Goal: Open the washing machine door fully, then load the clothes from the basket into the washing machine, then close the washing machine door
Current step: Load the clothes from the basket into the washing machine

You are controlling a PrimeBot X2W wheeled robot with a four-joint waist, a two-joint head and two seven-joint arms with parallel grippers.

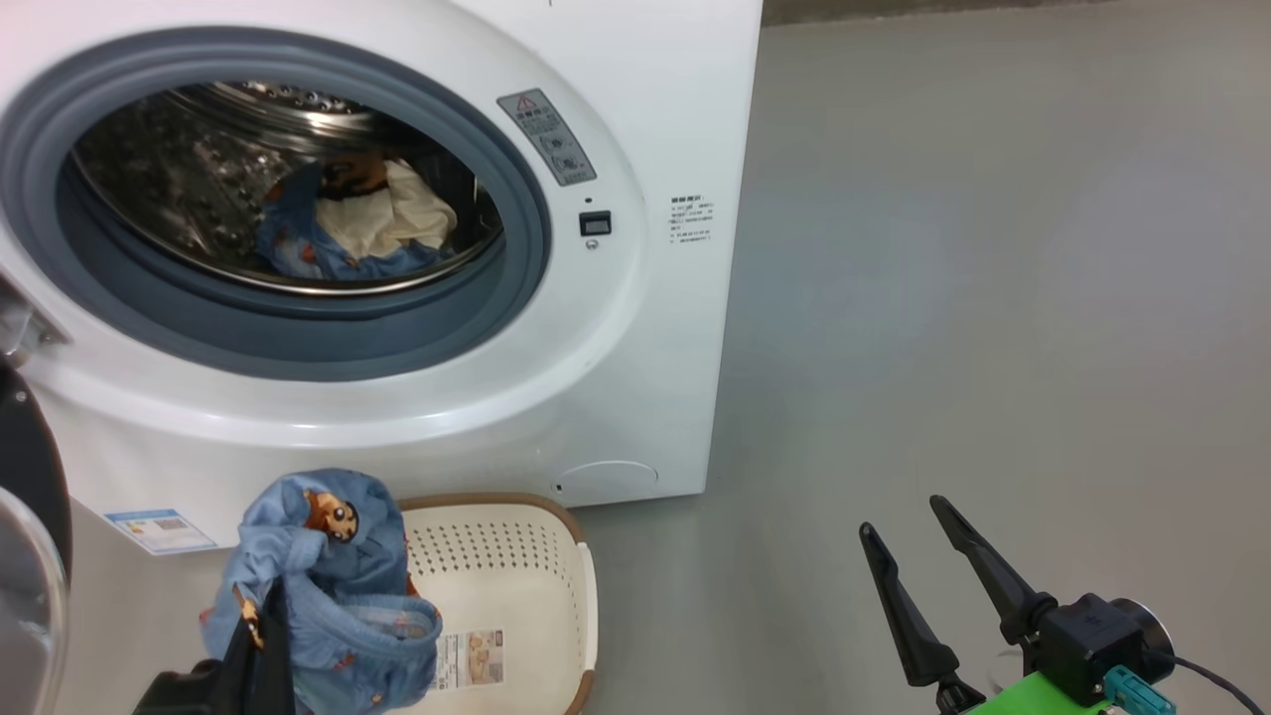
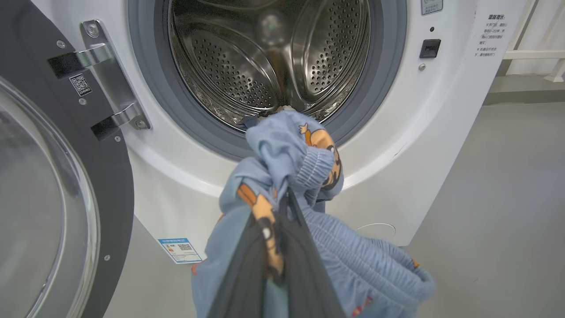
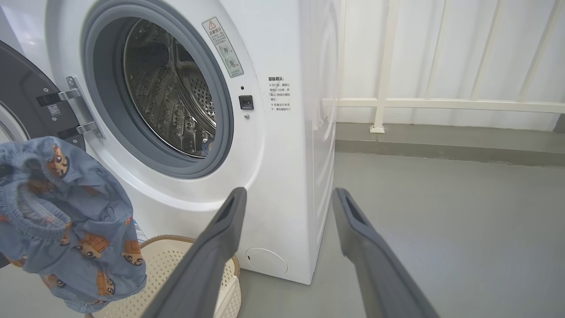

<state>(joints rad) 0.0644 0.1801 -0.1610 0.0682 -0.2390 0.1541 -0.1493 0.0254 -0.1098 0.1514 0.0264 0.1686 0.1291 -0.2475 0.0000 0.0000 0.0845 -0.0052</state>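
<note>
Grey floor (image 1: 993, 298). The left tool (image 2: 287, 196) pinches a blue garment (image 2: 282, 145); the washer (image 1: 635, 328) opening lies ahead. The right tool (image 1: 904, 513) stands spread, empty. Hanging fabric may snag the gasket (image 2: 152, 79) and fall.

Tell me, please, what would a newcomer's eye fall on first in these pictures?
First, the washing machine at the upper left of the head view, its round mouth wide open, with blue and cream clothes lying in the steel drum. Next, the blue bear-print garment hanging from the shut left gripper over the cream basket, in front of the machine. At lower right, the right gripper hangs open over the grey floor.
</note>
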